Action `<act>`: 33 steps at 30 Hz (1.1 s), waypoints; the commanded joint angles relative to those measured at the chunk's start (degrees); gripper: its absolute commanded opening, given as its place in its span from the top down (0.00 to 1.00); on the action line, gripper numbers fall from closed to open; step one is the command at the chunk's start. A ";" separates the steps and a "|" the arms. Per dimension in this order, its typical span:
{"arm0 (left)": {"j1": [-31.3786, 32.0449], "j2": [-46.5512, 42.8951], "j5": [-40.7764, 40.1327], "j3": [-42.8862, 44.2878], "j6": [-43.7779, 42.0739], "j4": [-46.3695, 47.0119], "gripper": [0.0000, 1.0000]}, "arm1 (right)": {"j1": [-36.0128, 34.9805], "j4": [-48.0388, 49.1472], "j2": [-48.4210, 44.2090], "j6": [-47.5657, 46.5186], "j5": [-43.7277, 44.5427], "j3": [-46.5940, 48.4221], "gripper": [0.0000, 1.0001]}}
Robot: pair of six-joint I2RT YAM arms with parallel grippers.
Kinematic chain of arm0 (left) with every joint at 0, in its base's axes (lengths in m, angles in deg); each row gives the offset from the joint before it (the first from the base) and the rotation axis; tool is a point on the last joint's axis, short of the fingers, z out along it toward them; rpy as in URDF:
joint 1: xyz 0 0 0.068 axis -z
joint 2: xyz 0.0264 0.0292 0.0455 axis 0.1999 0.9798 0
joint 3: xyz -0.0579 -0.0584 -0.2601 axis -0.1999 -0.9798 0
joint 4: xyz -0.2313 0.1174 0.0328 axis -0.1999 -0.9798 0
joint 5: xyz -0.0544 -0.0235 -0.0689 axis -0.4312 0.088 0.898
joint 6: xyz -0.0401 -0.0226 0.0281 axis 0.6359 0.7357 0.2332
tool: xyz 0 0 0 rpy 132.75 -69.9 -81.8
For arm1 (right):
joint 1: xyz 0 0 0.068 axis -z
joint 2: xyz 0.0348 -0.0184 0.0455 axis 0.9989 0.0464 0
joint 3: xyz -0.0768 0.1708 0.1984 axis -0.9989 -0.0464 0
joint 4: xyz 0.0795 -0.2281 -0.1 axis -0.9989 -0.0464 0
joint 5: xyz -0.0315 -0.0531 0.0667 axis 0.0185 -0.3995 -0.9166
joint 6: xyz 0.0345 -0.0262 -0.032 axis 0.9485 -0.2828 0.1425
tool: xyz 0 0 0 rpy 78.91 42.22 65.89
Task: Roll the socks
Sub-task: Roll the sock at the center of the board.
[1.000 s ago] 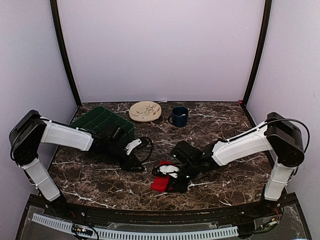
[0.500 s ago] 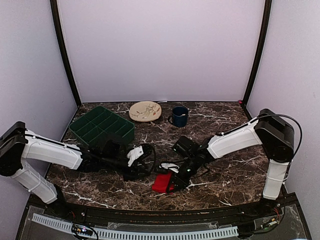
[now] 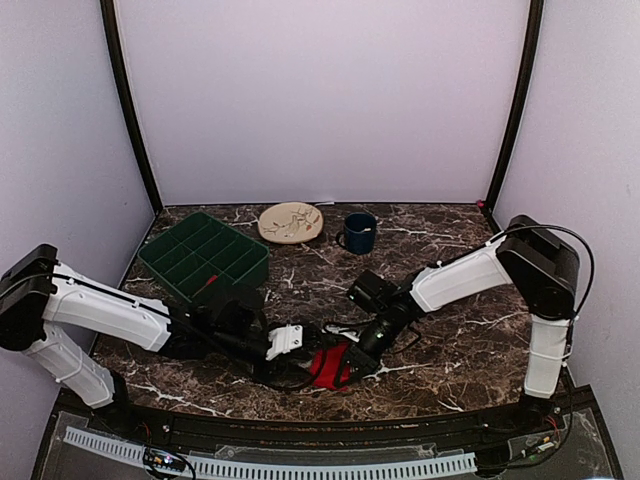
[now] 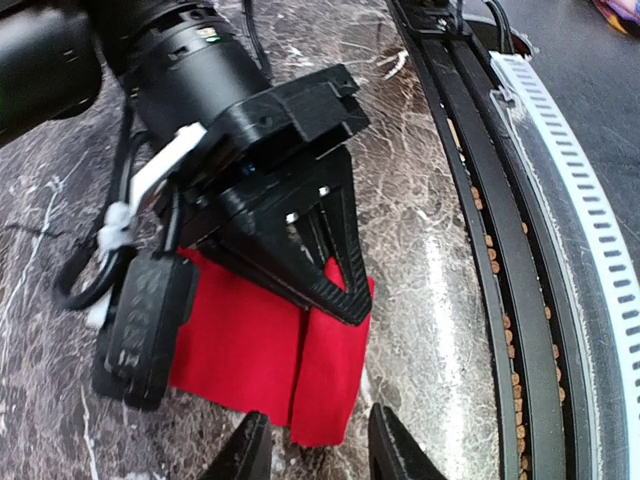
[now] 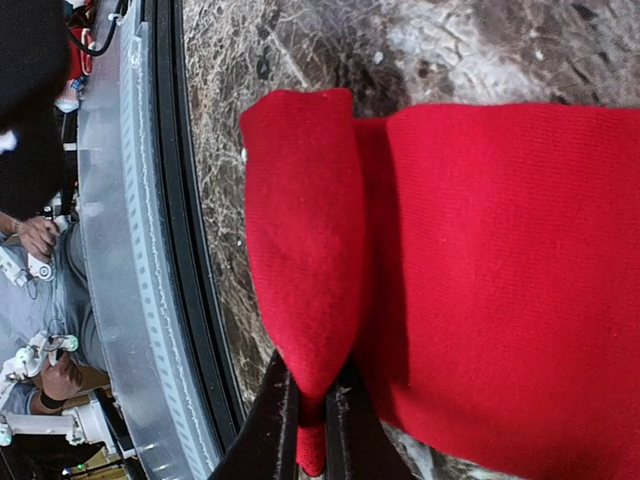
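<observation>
Socks (image 3: 328,366): red fabric on the dark marble table (image 3: 450,350), low in the overhead frame and a little right of centre, close to the near rail (image 3: 270,465). They are folded, and one fold stands up as a ridge along one side.

My right gripper (image 5: 315,430): closed, fingers pinched on that raised fold. In its own wrist view the red ridge runs down into the fingertips at bottom centre, and the rest of the fabric spreads flat across the right of the frame. In my left wrist view the same gripper comes down from the upper left, its black fingers meeting on the right-hand side of the cloth.

My left gripper (image 4: 320,450): fingers apart, at the bottom edge of its wrist view. The lower corner of the folded socks sits between the two tips, with a gap on each side. It grips nothing. Overhead it lies low at the left edge of the socks, opposite the right gripper.

Upper part of the overhead frame: green compartment tray (image 3: 205,255) at left, patterned plate (image 3: 291,221) at centre back, dark blue mug (image 3: 359,232) just right of the plate, not touching it.
</observation>
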 commanded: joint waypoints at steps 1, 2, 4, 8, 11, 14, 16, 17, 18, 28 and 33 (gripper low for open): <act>1.19 3.31 0.94 3.45 -5.52 -5.87 0.65 | 0.23 -0.18 1.06 0.83 -2.66 0.74 0.96; 1.35 3.81 1.29 3.90 -6.10 -6.34 0.65 | 0.23 -0.16 1.08 0.84 -2.74 0.69 0.96; 1.57 4.80 2.42 5.02 -6.89 -7.41 0.65 | 0.23 -0.04 1.05 1.04 -2.89 0.60 0.96; 2.44 7.69 2.38 7.26 -8.67 -9.63 0.66 | 0.23 0.68 1.03 1.49 -3.48 0.11 0.96; 3.48 8.65 -0.19 7.84 -9.30 -9.41 0.66 | 0.24 0.99 1.07 1.62 -3.95 -0.17 0.96; 3.64 9.44 0.38 8.33 -9.40 -9.21 0.66 | 0.23 1.18 1.00 1.63 -4.31 -0.35 0.96; 3.88 10.43 -0.17 8.98 -9.61 -9.69 0.66 | 0.23 1.15 1.04 1.56 -4.45 -0.37 0.96; 4.06 10.81 -0.54 9.21 -9.84 -9.80 0.66 | 0.23 1.14 1.10 1.48 -4.57 -0.37 0.97; 4.27 11.16 -1.40 9.25 -10.17 -9.71 0.65 | 0.23 1.06 1.09 1.34 -4.73 -0.34 0.96; 5.46 12.91 -9.61 9.66 -11.59 -5.48 0.64 | 0.24 0.60 1.33 0.81 -5.49 -0.82 0.96; 5.63 12.32 -9.95 9.10 -12.63 -3.74 0.64 | 0.23 0.26 1.54 0.49 -5.47 -0.73 0.96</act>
